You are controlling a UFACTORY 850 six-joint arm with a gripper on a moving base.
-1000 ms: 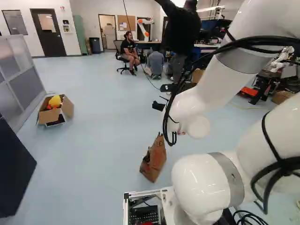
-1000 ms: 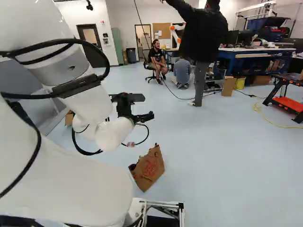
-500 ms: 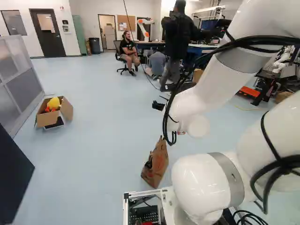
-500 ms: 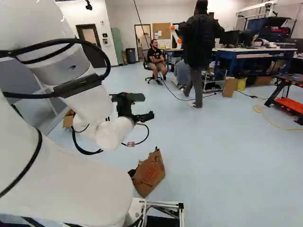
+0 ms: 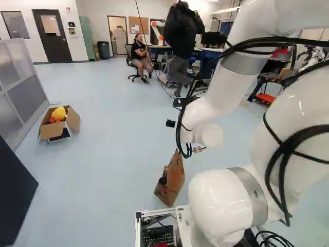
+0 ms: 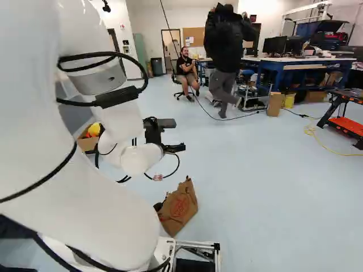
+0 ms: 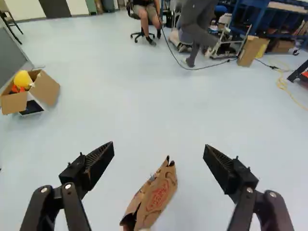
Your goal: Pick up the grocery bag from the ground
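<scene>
Resting on flr (image 7: 130,110), grocery bag (image 7: 158,197), below claw (image 6: 177,135), seen btwn its spread fingers (image 7: 100,161).

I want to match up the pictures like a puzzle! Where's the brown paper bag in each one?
Left base view: the bag is low, near the middle, beside the white arm.
Right base view: low, near the middle, just right of the arm.
Wrist view: on the floor, seen between the two spread fingers of the tool.
Shared landmark: the open cardboard box with something yellow inside.
</scene>
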